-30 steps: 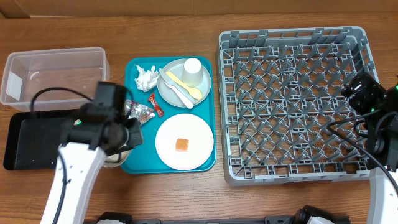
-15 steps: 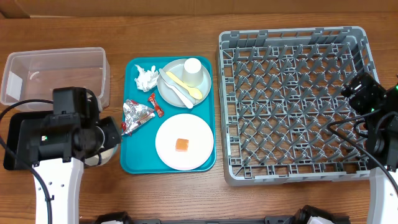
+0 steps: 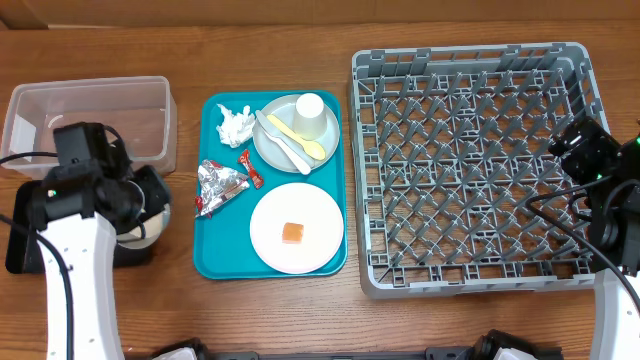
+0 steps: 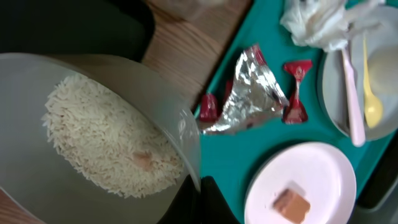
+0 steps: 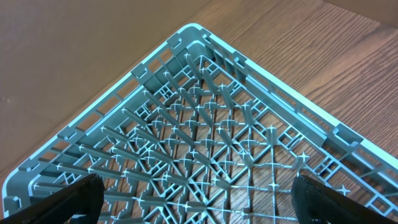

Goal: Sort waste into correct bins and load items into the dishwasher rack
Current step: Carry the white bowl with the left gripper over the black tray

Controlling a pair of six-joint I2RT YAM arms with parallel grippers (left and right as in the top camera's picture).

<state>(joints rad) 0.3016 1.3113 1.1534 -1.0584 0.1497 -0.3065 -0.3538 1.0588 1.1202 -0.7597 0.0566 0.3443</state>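
Two red packets (image 4: 296,93) flank the foil wrapper (image 4: 249,96) on the teal tray (image 3: 215,255); their print is too small to read. Left jaws are clenched on the rim of the small bowl (image 4: 124,71) of rice (image 4: 106,137), now over the end of the black tray (image 3: 25,240) nearest the teal tray and below the clear tub (image 3: 90,120). Half a second earlier the bowl hung closer to the teal tray. Right jaws stand released above a corner of the rack (image 3: 460,170), position unchanged. Orange cube (image 3: 292,232) sits on the white plate (image 3: 318,240).
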